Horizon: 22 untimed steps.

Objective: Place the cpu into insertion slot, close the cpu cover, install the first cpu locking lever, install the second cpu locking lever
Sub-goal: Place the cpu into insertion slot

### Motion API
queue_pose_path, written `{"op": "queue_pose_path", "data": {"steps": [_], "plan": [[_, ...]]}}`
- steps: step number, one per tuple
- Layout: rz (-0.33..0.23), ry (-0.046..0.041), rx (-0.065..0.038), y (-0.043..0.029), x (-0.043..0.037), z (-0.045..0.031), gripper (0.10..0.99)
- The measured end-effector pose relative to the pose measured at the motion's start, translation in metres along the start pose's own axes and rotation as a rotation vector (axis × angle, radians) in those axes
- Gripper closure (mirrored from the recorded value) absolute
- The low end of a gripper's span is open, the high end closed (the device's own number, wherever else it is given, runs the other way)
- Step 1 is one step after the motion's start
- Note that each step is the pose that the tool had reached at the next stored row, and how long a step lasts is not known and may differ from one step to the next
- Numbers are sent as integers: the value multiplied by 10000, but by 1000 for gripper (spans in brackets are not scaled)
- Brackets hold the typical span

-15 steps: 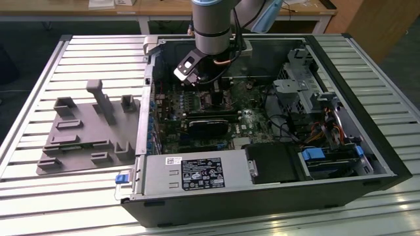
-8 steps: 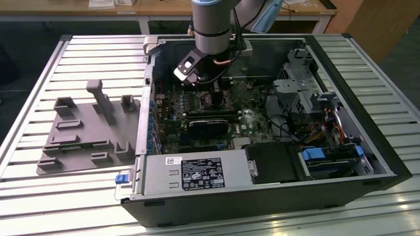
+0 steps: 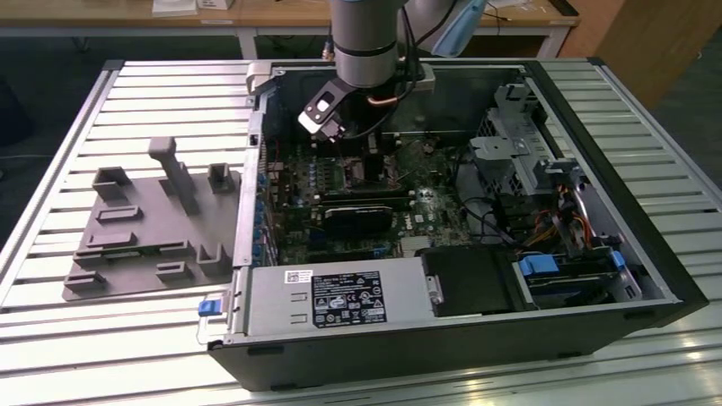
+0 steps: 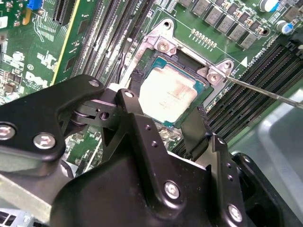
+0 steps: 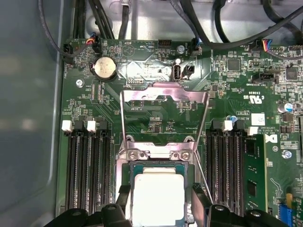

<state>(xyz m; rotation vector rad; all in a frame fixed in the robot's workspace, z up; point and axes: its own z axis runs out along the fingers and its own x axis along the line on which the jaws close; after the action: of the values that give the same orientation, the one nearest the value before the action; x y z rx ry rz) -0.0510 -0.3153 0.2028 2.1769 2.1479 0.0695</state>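
Note:
The cpu (image 5: 156,189) (image 4: 165,92), a silver-topped square chip, lies flat in the insertion slot (image 5: 156,165) (image 4: 188,60) on the green board. My gripper (image 5: 158,204) (image 4: 166,100) (image 3: 358,165) reaches down into the computer case. One black finger (image 5: 124,198) sits just off one edge of the chip, and the other finger (image 5: 198,204) just off the opposite edge. The cpu cover (image 5: 163,92), a thin metal frame, stands flipped up and open behind the slot. A thin wire locking lever (image 4: 265,90) (image 5: 204,177) sticks out unlatched beside the slot.
Long black memory slots (image 5: 87,170) (image 5: 227,170) flank the socket on both sides. Cables (image 5: 227,42) hang along the board's far edge, and a black card (image 3: 361,216) lies just below the socket in the exterior view. A grey parts holder (image 3: 147,233) sits outside the case at the exterior view's left.

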Motion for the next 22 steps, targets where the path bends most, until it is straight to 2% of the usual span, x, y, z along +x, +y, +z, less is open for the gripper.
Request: {"op": "queue_pose_path", "data": {"steps": [7,22], "plan": [[0,0,0,6,-2,-70,475],[0,0,0,27,-7,-296,475]]}}
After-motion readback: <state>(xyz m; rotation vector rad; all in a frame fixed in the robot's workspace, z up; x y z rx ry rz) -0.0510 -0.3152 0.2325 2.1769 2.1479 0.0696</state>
